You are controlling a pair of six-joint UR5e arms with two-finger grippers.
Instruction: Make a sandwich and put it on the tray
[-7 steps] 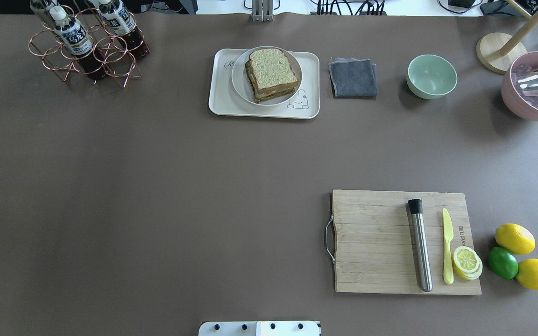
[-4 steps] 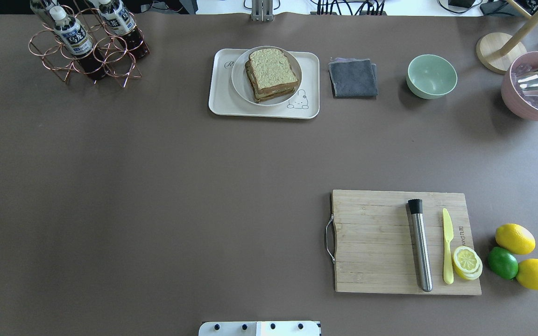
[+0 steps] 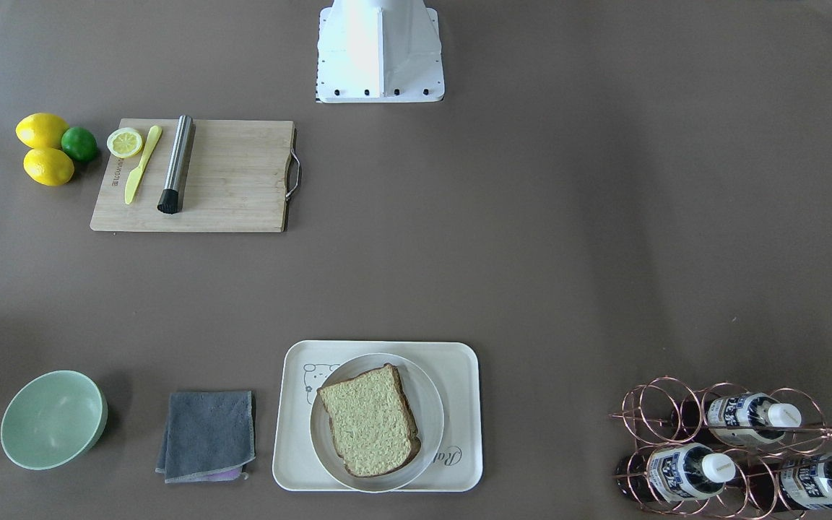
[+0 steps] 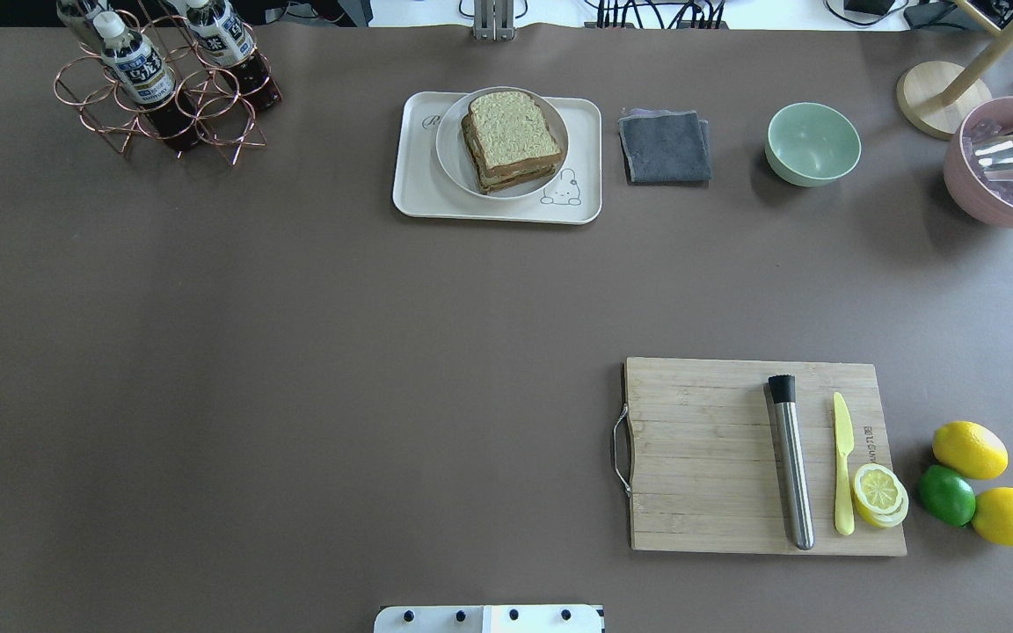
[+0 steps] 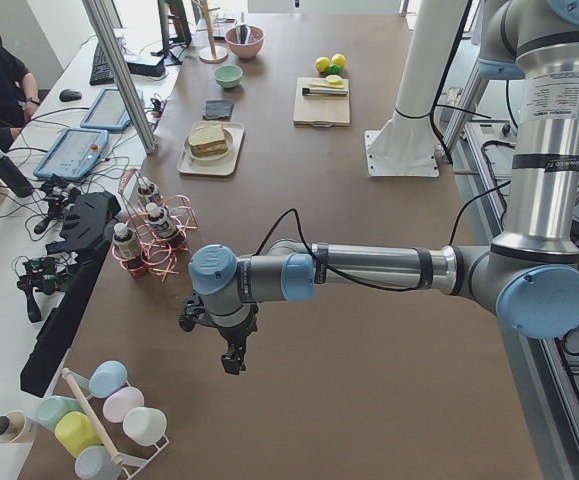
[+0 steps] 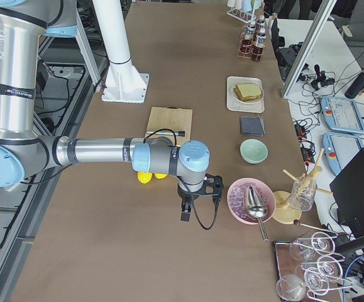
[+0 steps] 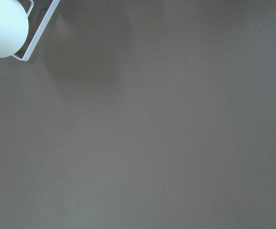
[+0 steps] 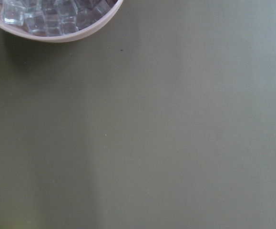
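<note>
Silver-tubed left arm (image 5: 369, 268) and right arm (image 6: 100, 151), pale blue joint caps, black cables, white base (image 3: 380, 50)

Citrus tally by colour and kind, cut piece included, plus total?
whole yellow lemons: 2
round green lime: 1
cut yellow lemon piece on the wooden cutting board: 1 (single half or stacked slices, cannot tell)
Total: 4
</note>
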